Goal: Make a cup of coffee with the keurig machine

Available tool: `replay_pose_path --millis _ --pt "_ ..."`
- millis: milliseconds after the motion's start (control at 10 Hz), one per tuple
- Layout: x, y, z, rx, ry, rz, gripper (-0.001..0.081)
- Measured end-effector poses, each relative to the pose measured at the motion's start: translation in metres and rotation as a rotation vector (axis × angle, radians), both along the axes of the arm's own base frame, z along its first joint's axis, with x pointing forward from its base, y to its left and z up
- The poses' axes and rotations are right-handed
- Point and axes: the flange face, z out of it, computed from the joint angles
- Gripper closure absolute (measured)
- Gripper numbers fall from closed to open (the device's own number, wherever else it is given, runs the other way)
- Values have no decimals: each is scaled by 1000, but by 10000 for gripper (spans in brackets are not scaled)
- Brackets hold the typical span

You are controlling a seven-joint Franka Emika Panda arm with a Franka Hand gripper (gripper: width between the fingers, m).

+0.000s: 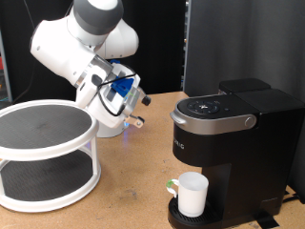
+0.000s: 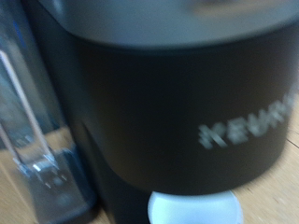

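Exterior view: we see the keurig machine (image 1: 233,143) standing at the exterior view's right on a wooden table (image 1: 124,181), its lid down.
Cup: we find the cup (image 1: 193,194) upright on the machine's round drip tray (image 1: 181,216), under the brew head, with its green-marked handle pointing towards the exterior view's left.
Gripper: we place the gripper (image 1: 133,113) in the air to the exterior view's left of the machine, at about the height of its lid, well apart from the cup and touching nothing we can make out.
Gripper fingers: we have them wide apart; nothing shows between them.
Arm: we see the white arm (image 1: 81,43) bent over at the exterior view's upper left.
Shelf: we note a round white two-tier rack (image 1: 43,153) at the exterior view's left.
Wrist view: we look, through blur, straight at the machine's black front (image 2: 168,112) with its pale lettering (image 2: 250,123), the cup's white rim (image 2: 194,207) showing at the frame's edge and a clear water tank (image 2: 33,121) beside the body.
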Motion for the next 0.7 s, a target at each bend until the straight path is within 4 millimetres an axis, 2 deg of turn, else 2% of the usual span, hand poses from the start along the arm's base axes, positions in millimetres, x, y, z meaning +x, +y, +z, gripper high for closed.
replay_pose_path --millis 300,700 --pt "1 7 38 126 -34 66 5" --pt "-6 12 91 117 -84 29 5"
